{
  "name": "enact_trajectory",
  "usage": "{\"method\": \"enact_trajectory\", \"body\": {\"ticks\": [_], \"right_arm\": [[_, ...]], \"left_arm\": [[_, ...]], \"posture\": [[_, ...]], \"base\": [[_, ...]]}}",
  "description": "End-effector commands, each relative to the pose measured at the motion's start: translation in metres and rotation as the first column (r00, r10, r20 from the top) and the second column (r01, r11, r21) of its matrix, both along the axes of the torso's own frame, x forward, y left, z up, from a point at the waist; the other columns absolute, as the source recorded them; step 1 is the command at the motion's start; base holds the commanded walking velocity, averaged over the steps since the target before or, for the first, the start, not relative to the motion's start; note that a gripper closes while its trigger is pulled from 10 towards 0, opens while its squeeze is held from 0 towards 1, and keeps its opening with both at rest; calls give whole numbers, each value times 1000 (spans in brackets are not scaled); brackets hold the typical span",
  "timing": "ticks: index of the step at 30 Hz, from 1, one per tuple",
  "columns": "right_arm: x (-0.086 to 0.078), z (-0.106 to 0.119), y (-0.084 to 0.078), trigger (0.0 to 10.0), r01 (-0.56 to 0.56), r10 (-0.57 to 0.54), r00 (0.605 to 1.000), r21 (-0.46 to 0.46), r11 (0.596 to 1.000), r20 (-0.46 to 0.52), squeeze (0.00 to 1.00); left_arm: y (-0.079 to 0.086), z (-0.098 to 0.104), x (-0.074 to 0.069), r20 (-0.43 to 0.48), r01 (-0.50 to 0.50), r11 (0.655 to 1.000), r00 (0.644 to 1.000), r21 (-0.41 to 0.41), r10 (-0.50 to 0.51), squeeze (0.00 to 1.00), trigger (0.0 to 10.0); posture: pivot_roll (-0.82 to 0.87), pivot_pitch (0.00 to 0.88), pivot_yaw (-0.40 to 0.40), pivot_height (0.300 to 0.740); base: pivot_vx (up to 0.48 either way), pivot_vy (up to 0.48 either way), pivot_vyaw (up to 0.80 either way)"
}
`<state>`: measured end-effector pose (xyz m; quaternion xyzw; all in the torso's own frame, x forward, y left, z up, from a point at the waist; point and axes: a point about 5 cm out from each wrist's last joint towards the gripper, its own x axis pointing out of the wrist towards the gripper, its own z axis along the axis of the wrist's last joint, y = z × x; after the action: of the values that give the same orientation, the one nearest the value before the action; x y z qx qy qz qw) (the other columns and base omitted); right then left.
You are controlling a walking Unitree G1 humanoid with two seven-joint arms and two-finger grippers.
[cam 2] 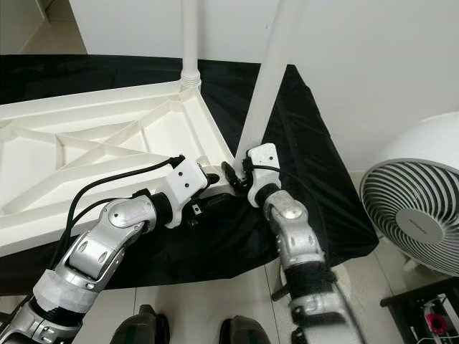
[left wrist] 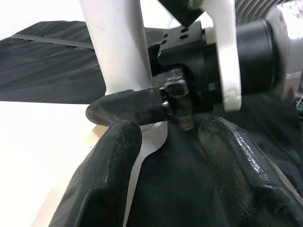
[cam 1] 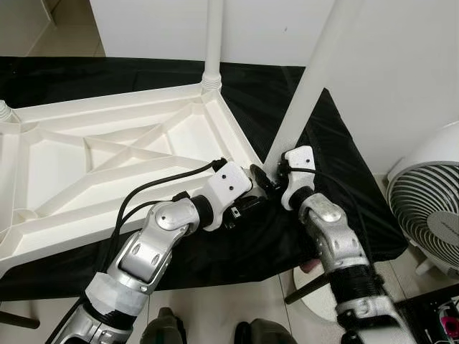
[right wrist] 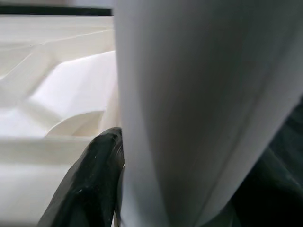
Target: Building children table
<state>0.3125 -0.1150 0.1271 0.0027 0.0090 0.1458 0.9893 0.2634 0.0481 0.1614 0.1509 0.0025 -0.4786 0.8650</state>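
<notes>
The white plastic tabletop point(cam 1: 107, 165) lies upside down, its ribbed underside facing up, on a black cloth point(cam 1: 337, 186) that covers the bench. At the far left corner a screw socket stub point(cam 1: 4, 111) stands up from the tabletop. At the far right corner one white leg point(cam 1: 213, 43) is seated upright in its socket.

The left arm reaches across the near edge of the tabletop toward its near right corner. The left tool point(left wrist: 165, 156) sits just beside that corner; in the left wrist view its two black fingers point(left wrist: 113, 165) stand apart with black cloth between them and nothing held.

At the near right corner a second white leg point(cam 1: 308, 79) rises from the tabletop, leaning toward the robot's right. The right tool point(cam 1: 276, 172) is at the base of this leg. In the left wrist view one black finger point(left wrist: 128, 106) of the right tool lies across the leg just above the corner. In the right wrist view the leg point(right wrist: 199, 109) stands between the fingers, with one finger point(right wrist: 90, 179) pressed against its side, so the right tool is clamped on the second white leg.

On the floor to the right stands a white fan point(cam 1: 430, 208) with a slatted grille, clear of the bench.
</notes>
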Motion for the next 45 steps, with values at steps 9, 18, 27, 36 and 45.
{"method": "enact_trajectory", "body": {"ticks": [9, 18, 27, 36, 45], "right_arm": [[-11, -3, 4, 10000, 188, -186, 980, 26, 982, -72, 0], [-11, 6, 2, 10000, 151, -150, 988, 27, 988, -43, 1000], [-8, 11, -9, 10000, 62, -62, 998, -10, 998, -30, 1000], [0, 13, -19, 10000, -226, 223, 974, -109, 968, -38, 0], [7, 14, -21, 10000, -334, 335, 942, -174, 926, -24, 0]], "left_arm": [[-2, -2, -3, -17, 15, 1000, 1000, 2, -15, 0, 10000], [-2, -3, -4, -20, 18, 1000, 1000, 6, -18, 0, 10000], [-2, -3, -4, -19, 17, 1000, 1000, 5, -16, 0, 10000], [0, -4, -5, -19, 19, 1000, 1000, 12, -19, 0, 10000], [2, -4, -5, -17, 17, 1000, 1000, 19, -16, 0, 10000]], "posture": [[-8, 46, -47, 740], [-10, 41, -54, 740], [-11, 33, -62, 740], [-12, 21, -55, 740], [-2, 12, -55, 740]], "base": [[0, 0, 0], [0, 0, 0], [0, 0, 0], [0, 0, 0], [0, 0, 0]]}}
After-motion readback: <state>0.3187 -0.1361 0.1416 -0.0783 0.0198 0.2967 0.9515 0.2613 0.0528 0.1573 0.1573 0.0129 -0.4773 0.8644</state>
